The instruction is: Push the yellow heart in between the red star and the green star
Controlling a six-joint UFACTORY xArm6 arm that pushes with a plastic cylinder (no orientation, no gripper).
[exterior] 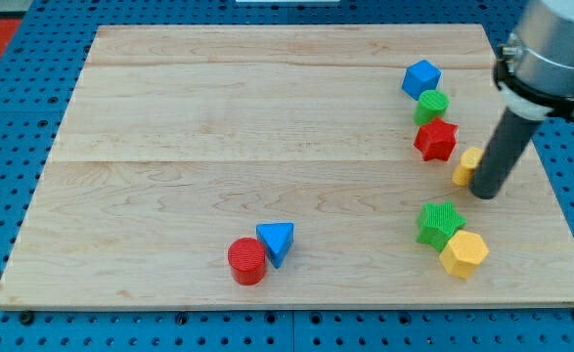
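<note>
camera view | my tip [484, 194] touching yellow heart [466, 167] | no writing

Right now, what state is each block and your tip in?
my tip: down on the board, against the yellow heart's right side.
yellow heart: partly hidden by the rod, right of the red star, not yet between the stars.
green star: touching the yellow hexagon.
green cylinder: between blue cube and red star.
red cylinder: touching blue triangle.
</note>
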